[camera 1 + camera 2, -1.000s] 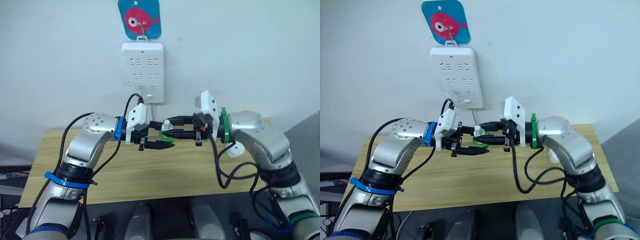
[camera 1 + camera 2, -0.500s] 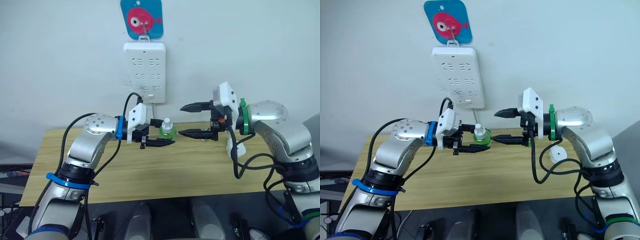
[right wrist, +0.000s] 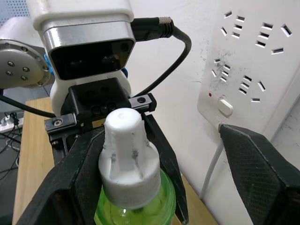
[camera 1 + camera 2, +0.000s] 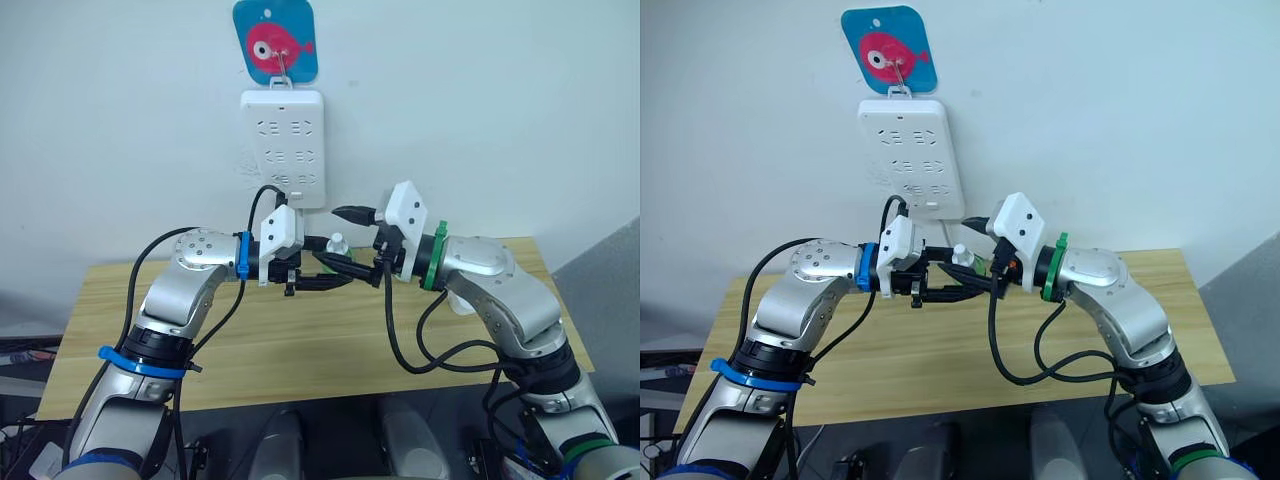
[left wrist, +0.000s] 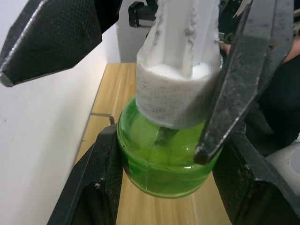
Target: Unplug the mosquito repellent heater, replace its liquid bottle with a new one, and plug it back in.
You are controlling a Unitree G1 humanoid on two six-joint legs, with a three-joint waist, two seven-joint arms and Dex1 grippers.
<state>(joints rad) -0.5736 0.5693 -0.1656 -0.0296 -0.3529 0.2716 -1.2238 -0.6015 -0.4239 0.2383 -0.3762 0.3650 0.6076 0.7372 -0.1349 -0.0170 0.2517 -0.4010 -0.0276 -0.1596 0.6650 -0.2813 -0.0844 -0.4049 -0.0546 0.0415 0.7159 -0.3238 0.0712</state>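
Now both arms reach inward and meet above the far part of the table [image 4: 300, 350], forearms roughly level, wrists facing each other. The left gripper [image 4: 322, 264] grasps the new one [image 5: 164, 159], the green bottle with a white screw cap [image 3: 125, 161], its two black fingers pressed against the bottle's round body on either side; the bottle stands upright in that grip, cap up, held in the air clear of the tabletop. The right gripper [image 4: 352, 240] has its fingers spread wide, one finger above the cap and one below, bracketing the capped top; in the left wrist view one of its fingers lies against the side of the cap, while in the right wrist view the other finger stands well off from it.

The table is light wood and runs left to right under both arms. Behind it is a plain white wall with a white power strip [image 4: 283, 145] hanging just above and behind the two grippers, its cord dropping from its lower edge. A blue card with a pink fish [image 4: 275, 40] hangs above the strip. A small white object [image 4: 458, 303], partly hidden, lies on the table behind the right forearm.
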